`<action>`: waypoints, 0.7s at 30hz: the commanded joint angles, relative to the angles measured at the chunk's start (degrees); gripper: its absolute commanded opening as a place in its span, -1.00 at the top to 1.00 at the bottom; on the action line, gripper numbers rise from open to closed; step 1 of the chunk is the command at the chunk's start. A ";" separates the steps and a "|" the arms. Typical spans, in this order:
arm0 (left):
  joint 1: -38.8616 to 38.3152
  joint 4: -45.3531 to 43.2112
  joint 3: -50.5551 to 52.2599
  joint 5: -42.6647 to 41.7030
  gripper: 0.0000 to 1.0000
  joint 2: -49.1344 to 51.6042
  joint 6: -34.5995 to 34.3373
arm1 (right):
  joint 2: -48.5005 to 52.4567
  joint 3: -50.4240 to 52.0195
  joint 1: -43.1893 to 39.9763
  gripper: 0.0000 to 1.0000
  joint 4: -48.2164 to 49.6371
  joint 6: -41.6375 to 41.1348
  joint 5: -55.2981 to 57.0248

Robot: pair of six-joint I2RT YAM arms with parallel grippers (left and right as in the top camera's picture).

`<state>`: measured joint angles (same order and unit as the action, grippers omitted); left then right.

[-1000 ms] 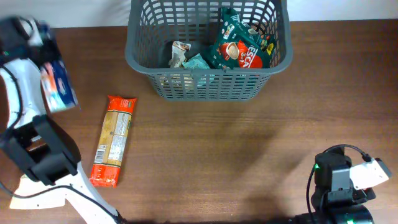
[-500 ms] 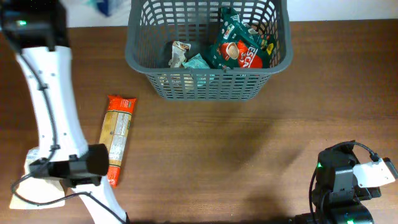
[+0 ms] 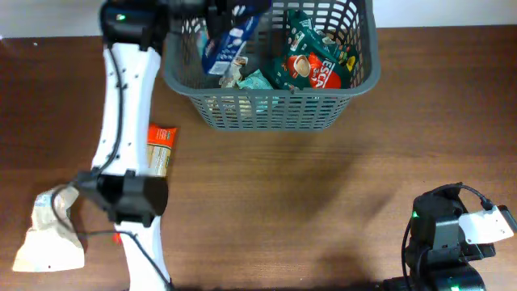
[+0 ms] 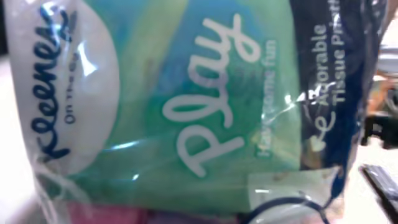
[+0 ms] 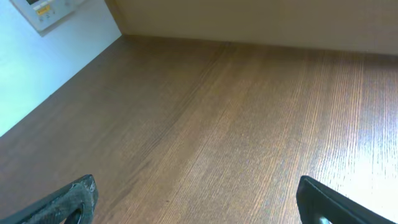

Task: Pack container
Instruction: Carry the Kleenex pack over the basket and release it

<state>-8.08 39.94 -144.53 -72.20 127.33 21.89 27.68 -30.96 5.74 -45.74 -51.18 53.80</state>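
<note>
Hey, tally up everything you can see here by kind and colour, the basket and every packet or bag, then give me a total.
Dark grey basket: 1
Kleenex tissue pack: 1
Green coffee packet: 1
Teal packet: 1
Small pale packet: 1
Orange packet: 1
White bag: 1
Total: 7

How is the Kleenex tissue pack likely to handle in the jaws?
Probably light and squashy: the tissue pack is a film-wrapped soft bundle. Its glossy, creased wrap looks slippery, so it may slide.
</note>
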 commanded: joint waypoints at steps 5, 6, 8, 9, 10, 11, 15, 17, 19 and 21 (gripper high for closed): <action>-0.44 0.92 0.33 -12.46 0.97 8.33 3.69 | -0.39 -1.27 0.20 -0.98 0.17 0.13 0.39; -0.74 1.38 0.33 -12.46 0.97 9.60 3.67 | -0.39 -1.27 0.20 -0.98 0.20 0.13 0.39; -1.27 3.21 0.33 -9.11 0.57 12.20 0.15 | -0.39 -1.27 0.20 -0.98 0.20 0.13 0.42; -1.38 3.76 0.33 -7.48 0.28 12.50 -0.96 | -0.39 -1.27 0.20 -0.98 0.20 0.11 0.46; -1.42 4.42 0.33 -6.12 -0.14 12.52 -1.27 | -0.39 -1.27 0.20 -0.98 0.22 0.13 0.50; -1.40 4.72 0.33 -4.52 -0.43 12.52 -1.27 | -0.39 -1.27 0.20 -0.98 0.33 0.13 0.50; -1.36 4.66 -0.68 1.62 -0.99 11.78 -3.37 | -0.39 -1.27 0.20 -0.98 2.91 0.11 3.65; -1.29 4.76 -1.84 8.04 -0.99 11.39 -4.85 | -0.39 -1.27 0.20 -0.98 4.98 0.13 7.48; -1.29 5.22 -3.10 16.20 -0.99 10.60 -5.64 | -0.39 -1.27 0.20 -0.98 6.62 0.15 12.92; -1.18 6.01 -3.96 24.96 -0.98 9.20 -5.55 | -0.39 -1.33 0.20 -0.98 6.80 0.15 16.59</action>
<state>-9.41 45.25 -145.43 -64.18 139.72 18.35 27.68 -31.03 5.74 -39.31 -51.05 61.23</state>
